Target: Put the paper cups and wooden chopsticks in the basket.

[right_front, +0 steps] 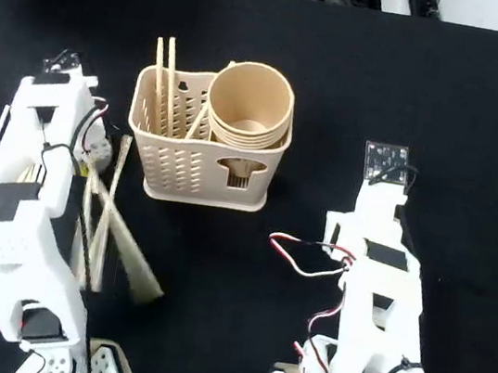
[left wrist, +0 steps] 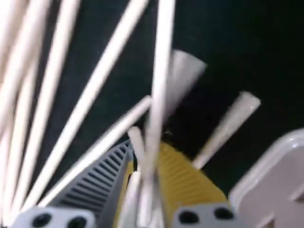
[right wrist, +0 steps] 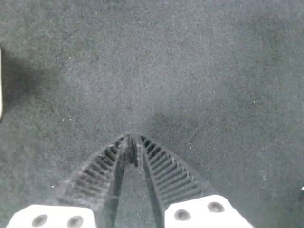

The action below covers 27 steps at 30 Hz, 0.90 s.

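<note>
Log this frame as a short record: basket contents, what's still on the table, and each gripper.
basket: upright, mid-table
in basket: stacked paper cups at one end; two chopsticks standing at the other
outside basket: loose chopsticks lying on the table beside the left arm
left gripper: shut on held chopsticks
right gripper: shut, holding nothing, over bare table

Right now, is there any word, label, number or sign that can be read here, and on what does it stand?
None can be read.
The basket, the paper cups and the wooden chopsticks carry no print.
The small board on the right arm may bear marks, but they are too small to tell.
</note>
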### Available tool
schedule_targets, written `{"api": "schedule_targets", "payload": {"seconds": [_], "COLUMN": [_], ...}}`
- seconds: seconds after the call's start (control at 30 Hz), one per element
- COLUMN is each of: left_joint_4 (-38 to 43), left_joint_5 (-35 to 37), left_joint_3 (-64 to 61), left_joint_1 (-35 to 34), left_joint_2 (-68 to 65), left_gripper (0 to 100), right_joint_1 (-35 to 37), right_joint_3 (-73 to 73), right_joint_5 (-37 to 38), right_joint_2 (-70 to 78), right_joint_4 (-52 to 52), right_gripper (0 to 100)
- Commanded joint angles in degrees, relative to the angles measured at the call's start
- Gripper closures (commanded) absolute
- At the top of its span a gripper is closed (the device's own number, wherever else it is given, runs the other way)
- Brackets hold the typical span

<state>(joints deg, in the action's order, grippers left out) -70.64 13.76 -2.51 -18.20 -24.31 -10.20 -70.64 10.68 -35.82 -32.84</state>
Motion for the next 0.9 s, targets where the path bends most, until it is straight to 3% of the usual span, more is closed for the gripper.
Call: {"api": "schedule_targets", "payload": {"seconds": [0.0,0.4,0.63,0.87], "left_joint_4": [-3.7,-14.4,-15.4,-6.8], "left_joint_5": [0.8,0.7,0.3,-10.3], "left_joint_3": [5.6,16.9,15.3,6.0], "left_joint_1": [-0.7,2.7,8.6,10.1], "left_joint_2": [0.6,5.9,27.0,51.0], "left_gripper": [97,97,97,97], "right_joint_1": [0.7,0.7,0.7,0.7], "right_joint_3": [-0.1,-0.1,-0.1,-0.1], "right_joint_5": [-0.3,-0.3,-0.3,-0.3], "right_joint_2": [-0.2,-0.2,-0.2,-0.2], "right_joint_4": [1.0,1.0,1.0,1.0], "right_gripper": [98.6,98.6,98.6,98.6]}}
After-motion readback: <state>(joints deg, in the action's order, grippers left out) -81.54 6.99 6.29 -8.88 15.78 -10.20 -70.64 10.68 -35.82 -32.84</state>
